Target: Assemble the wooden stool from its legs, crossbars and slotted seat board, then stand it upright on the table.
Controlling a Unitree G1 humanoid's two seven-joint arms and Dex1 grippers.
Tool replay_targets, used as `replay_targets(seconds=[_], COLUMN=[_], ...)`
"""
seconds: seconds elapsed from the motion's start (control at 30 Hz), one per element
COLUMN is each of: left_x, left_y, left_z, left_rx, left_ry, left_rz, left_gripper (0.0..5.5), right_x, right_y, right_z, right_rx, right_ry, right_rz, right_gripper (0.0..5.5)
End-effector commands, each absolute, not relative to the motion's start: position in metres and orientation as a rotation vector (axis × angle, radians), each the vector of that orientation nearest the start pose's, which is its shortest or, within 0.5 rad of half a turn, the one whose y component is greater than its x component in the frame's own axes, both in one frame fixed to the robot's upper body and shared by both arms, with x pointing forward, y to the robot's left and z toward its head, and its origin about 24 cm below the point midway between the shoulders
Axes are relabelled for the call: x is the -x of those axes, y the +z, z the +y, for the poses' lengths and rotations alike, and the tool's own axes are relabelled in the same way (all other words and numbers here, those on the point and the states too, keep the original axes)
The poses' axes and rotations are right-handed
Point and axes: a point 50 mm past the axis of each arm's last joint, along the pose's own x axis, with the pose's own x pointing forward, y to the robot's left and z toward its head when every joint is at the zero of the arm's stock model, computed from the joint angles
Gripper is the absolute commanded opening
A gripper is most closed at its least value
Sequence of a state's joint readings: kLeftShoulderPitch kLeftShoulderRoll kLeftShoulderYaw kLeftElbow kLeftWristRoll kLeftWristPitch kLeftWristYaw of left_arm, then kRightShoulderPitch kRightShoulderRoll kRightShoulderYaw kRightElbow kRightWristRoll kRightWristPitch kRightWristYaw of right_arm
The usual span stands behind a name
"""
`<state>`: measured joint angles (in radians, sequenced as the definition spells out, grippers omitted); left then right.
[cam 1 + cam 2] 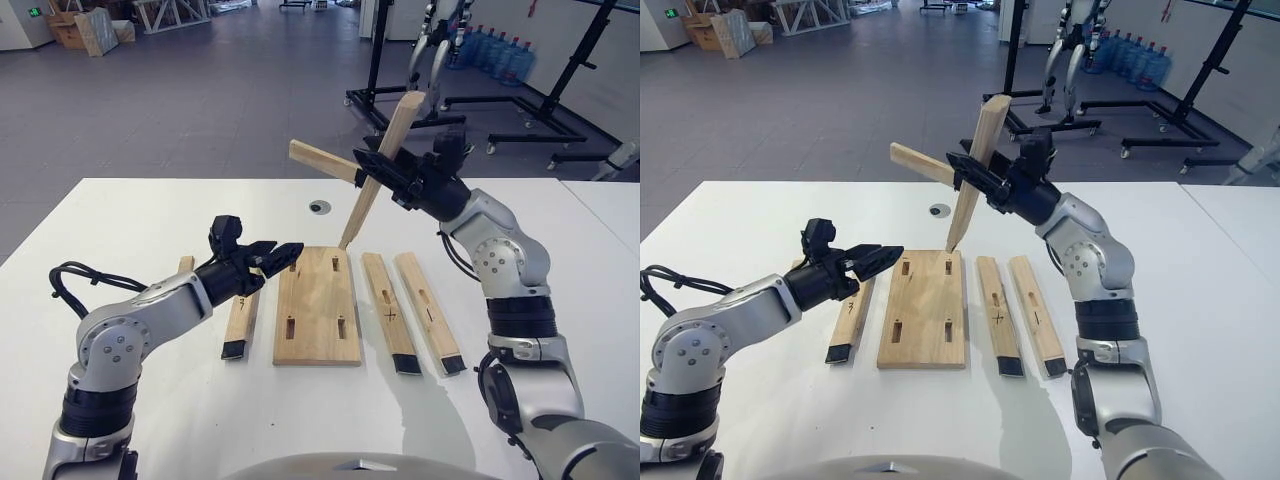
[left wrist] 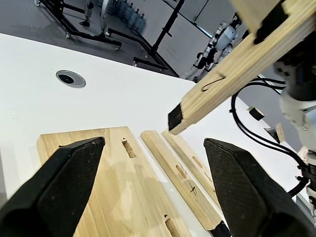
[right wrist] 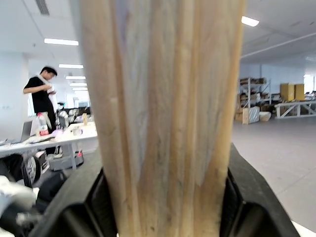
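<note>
The slotted seat board lies flat mid-table. One leg rests just left of it, and two legs lie to its right. My right gripper is shut on a tilted leg with a crossbar sticking out to the left. That leg's dark lower tip hangs close over the board's far right corner. In the right wrist view the held leg sits between the fingers. My left gripper is open and high over the board's far-left corner, holding nothing.
A round cable hole sits in the white table behind the board. Another short wooden piece pokes out behind my left forearm. Black wheeled racks stand beyond the far edge. A second white table adjoins on the right.
</note>
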<state>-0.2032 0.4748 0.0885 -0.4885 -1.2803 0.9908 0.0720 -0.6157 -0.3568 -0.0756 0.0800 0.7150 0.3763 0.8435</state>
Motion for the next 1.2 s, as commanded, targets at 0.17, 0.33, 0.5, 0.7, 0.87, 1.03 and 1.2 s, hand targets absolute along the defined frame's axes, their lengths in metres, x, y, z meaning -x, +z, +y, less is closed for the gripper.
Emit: replay_targets(seconds=[0.17, 0.33, 0.5, 0.7, 0.87, 1.03, 1.2], left_x=[-0.231, -0.227, -0.226, -0.224, -0.222, -0.222, -0.218], left_y=[0.13, 0.129, 0.125, 0.122, 0.118, 0.117, 0.114], left_z=[0.143, 0.139, 0.136, 0.134, 0.134, 0.132, 0.131], left_rx=[0.412, 0.381, 0.374, 0.366, 0.356, 0.353, 0.326], left_ry=[-0.641, -0.639, -0.64, -0.649, -0.652, -0.659, -0.666], left_rz=[0.453, 0.464, 0.48, 0.493, 0.508, 0.51, 0.52], left_gripper=[3.68, 3.68, 3.68, 3.68, 3.68, 3.68, 3.68], right_x=[-0.355, -0.352, -0.346, -0.351, -0.355, -0.36, -0.364], right_y=[0.176, 0.183, 0.168, 0.155, 0.152, 0.15, 0.152], right_z=[-0.154, -0.156, -0.147, -0.152, -0.143, -0.134, -0.131], right_rx=[-0.267, -0.396, -0.326, -0.263, -0.14, -0.107, -0.112], right_ry=[0.938, 1.086, 1.244, 1.343, 1.418, 1.411, 1.391], right_rz=[-0.167, -0.327, -0.312, -0.335, -0.339, -0.346, -0.356], right_gripper=[2.07, 2.07, 2.07, 2.07, 2.07, 2.07, 2.07])
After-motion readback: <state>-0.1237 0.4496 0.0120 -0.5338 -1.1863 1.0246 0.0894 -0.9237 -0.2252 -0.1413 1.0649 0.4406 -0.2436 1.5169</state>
